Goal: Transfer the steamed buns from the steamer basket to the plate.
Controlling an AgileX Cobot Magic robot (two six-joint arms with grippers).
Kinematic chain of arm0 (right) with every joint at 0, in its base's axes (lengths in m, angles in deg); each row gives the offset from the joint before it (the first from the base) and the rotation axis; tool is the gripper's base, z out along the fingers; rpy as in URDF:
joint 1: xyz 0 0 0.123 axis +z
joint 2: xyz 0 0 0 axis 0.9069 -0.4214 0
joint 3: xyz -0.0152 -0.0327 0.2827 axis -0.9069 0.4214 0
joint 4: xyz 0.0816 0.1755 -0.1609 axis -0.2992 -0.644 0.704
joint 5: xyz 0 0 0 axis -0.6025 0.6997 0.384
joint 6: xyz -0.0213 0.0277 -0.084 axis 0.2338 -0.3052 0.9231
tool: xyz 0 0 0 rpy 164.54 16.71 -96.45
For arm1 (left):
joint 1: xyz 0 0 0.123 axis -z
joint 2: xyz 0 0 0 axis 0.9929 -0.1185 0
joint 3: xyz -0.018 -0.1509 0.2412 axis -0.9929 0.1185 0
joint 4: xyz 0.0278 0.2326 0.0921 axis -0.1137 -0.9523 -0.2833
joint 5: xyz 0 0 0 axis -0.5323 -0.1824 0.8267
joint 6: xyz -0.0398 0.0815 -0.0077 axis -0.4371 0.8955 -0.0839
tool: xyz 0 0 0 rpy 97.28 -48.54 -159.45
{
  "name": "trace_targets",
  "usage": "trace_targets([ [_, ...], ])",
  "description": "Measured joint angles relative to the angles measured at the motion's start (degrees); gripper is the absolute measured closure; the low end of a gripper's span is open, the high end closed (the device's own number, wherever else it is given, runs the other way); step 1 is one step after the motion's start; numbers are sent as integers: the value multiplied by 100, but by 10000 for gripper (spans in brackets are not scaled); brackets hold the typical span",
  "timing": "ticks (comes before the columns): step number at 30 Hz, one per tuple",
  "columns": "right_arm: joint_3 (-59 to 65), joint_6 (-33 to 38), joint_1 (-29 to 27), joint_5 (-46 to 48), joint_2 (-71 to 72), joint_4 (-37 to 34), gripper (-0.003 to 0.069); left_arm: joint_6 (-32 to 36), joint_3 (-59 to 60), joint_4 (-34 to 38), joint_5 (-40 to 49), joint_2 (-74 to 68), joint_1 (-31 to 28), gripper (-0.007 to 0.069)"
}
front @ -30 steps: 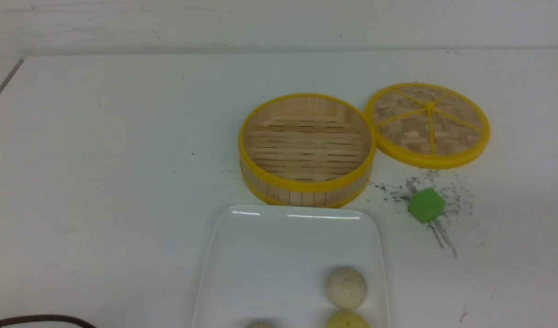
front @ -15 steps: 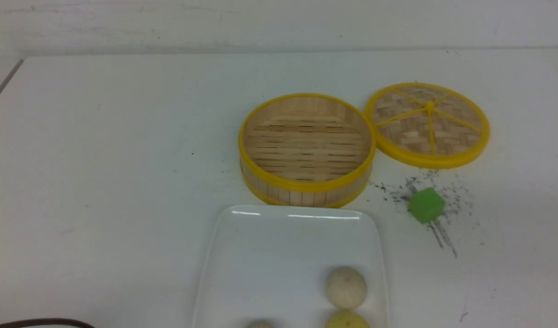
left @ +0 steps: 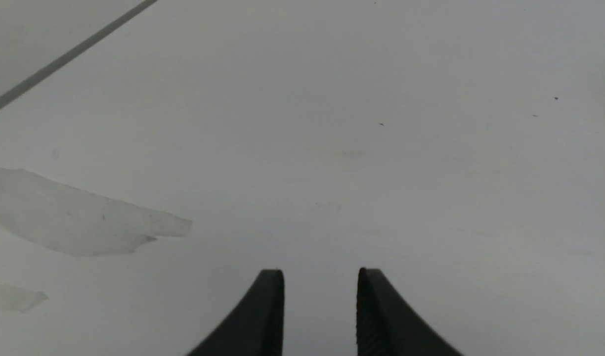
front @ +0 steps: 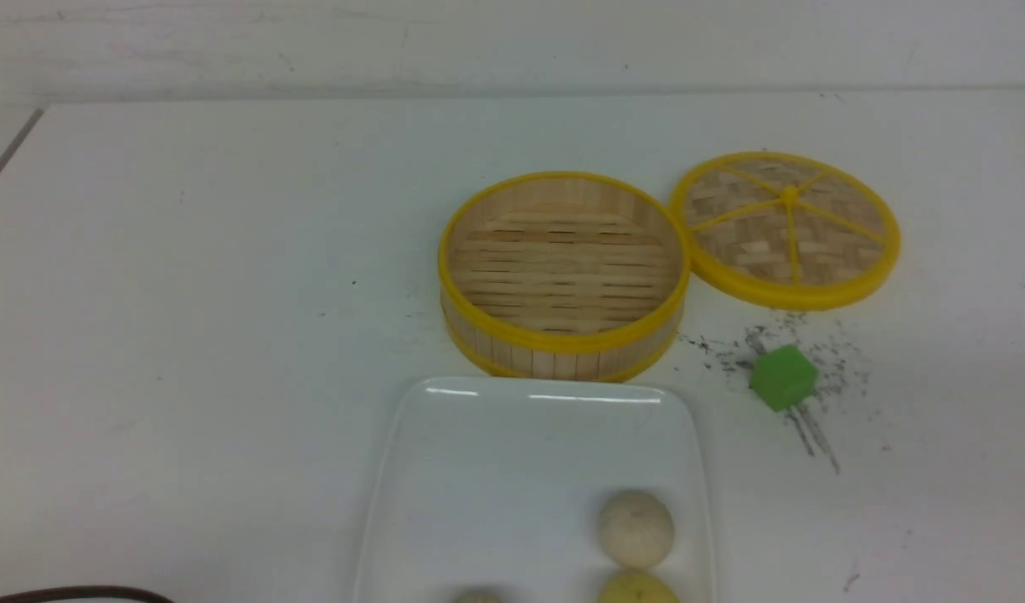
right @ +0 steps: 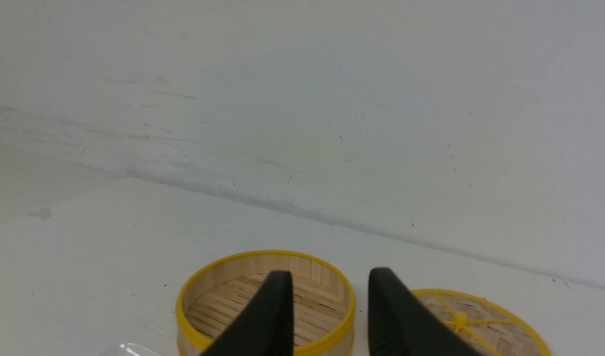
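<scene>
The steamer basket (front: pixel 563 272) stands in the middle of the table with a bare slatted floor. Just in front of it lies the white plate (front: pixel 479 469). On the plate's right side rest an off-white steamed bun (front: pixel 636 528) and a pale yellow one (front: pixel 638 589); a third bun (front: pixel 476 597) peeks in at the bottom edge. Neither gripper shows in the front view. My left gripper (left: pixel 321 277) is open over bare table, holding nothing. My right gripper (right: pixel 330 277) is open and empty, raised, looking towards the basket (right: pixel 223 277).
The flat woven lid (front: pixel 786 226) lies on the table just right of the basket. A green cube (front: pixel 782 378) sits on dark smudges right of the plate. A brown cable (front: pixel 69 593) curls at the bottom left. A wall runs along the table's far edge.
</scene>
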Motion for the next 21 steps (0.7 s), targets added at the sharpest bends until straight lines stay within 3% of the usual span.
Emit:
trace_targets([
  [21,0,0,0,0,0,-5,417,179,0,6,0,0,0,382],
])
